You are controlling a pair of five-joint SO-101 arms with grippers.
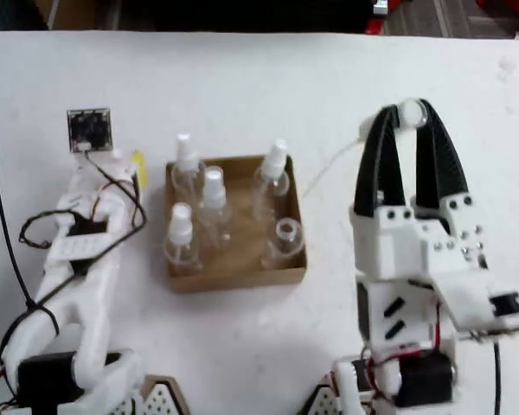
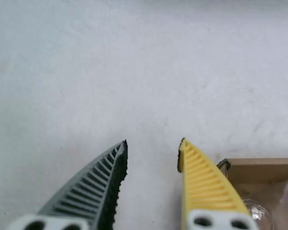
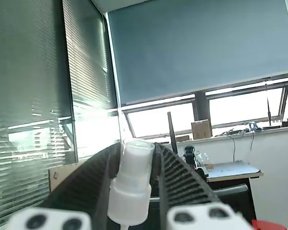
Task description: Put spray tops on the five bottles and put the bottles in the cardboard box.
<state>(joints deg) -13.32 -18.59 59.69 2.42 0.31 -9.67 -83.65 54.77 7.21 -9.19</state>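
a: where is your right gripper point(image 1: 406, 114) just now?

b: it's raised off the table point(image 1: 242, 78), well to the right of the cardboard box point(image 1: 233, 278). its black fingers point(image 3: 182, 177) are closed in on a white spray top point(image 3: 131, 184), which is pinched between them near the tips. a thin tube point(image 1: 333, 164) trails from the top down toward the box's far right corner. you can't tell whether it touches the box.

a: and your left gripper point(image 2: 152, 143)?

b: it sits low over the table, just beside the box's left wall. one finger is grey, the other a yellow finger point(image 2: 201, 182). they stand parted, with bare table showing in the gap, and they hold nothing. from its wrist you can see a corner of the box right by the yellow finger.

a: where are the bottles?

b: all five stand upright inside the box. the four capped bottles point(image 1: 214, 194) take the far left, far right, middle and near left spots. the uncapped bottle point(image 1: 285, 235) stands at the near right corner with its neck open, on the side closest to your right arm.
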